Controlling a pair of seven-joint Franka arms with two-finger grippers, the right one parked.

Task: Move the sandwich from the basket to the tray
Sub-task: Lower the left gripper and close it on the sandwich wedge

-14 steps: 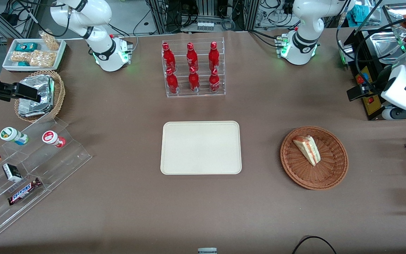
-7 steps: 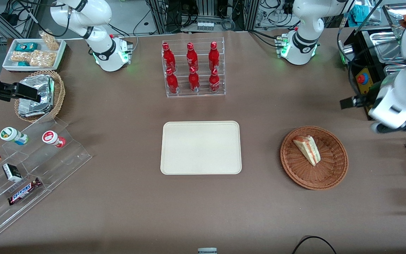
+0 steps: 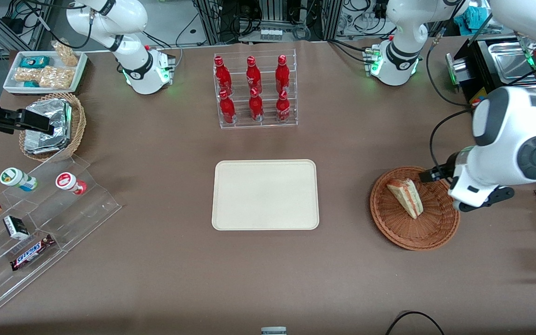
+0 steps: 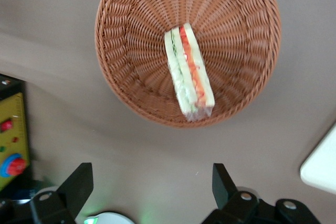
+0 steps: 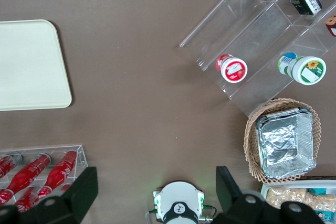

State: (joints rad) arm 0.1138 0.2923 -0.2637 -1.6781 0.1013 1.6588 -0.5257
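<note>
Since the earlier front picture, your left arm has swung in from the working arm's end of the surface (image 3: 165, 279) and now hangs over the edge of the basket (image 3: 400, 237); nothing else has changed place. You can see the gripper (image 4: 152, 192) best in the left wrist view: its two fingers (image 4: 79, 184) stand wide apart with only bare surface between them, so it is released and holds nothing. In the front view the arm's white body hides only part of the fingers. Starting from the side nearest to the front camera, the basket sits toward the working arm's end, and the sandwich (image 3: 406, 197) lies in it, a little off the middle, on its side with the red and green layers showing along one edge. It is untouched, and the gripper is not yet above it but over the surface just beside the basket rim. The tray (image 3: 265, 194) lies at about the same depth, near the middle of the surface and well apart from the basket, with nothing on it. Farther from the camera stands the rack of red bottles (image 3: 254, 90). I judge that the task is only at its approach: the lowering, the grasp, the carry and the release over the tray are all left to do.
</note>
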